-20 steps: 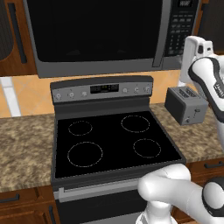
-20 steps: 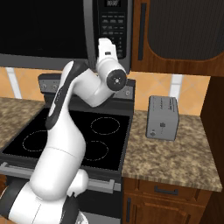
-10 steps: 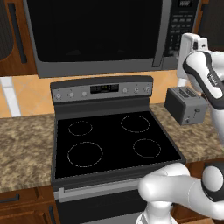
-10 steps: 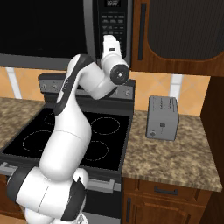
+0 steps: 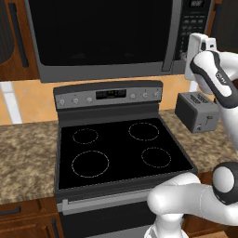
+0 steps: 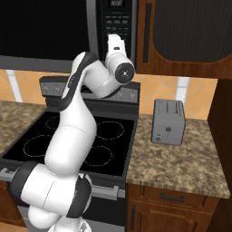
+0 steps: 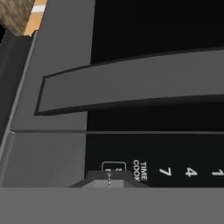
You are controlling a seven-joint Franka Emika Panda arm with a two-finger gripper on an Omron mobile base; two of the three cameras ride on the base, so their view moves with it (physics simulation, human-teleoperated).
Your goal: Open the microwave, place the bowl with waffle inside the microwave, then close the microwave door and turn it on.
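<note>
Microwave (image 5: 104, 39) sits shut above the stove (image 5: 118, 151); the microwave door (image 6: 43, 27) is flush with the frame, and no bowl or waffle can be made out. The gripper (image 7: 109, 183) is raised to the lower right corner of the oven, tips pointing straight at the keypad (image 6: 118, 27). In the hand view the grey door handle (image 7: 131, 81) lies just beyond the tips, and the printed keys "TIME COOK", 7 and 4 sit right at them. Whether the fingers are spread or pressed together cannot be told: too little of them shows above the bottom band.

Judged step: turning the microwave on. You are aimed nearer the keys than the handle, so keep the tips on the keypad, at the start key, and press it. Push straight into the start key, not against the handle, then back off.

Room: the toaster (image 6: 168, 121) stands below and to the side of the hand, well apart. The wooden cabinet (image 6: 186, 31) flanks the keypad side closely. Open space lies back toward you, over the stove top.
</note>
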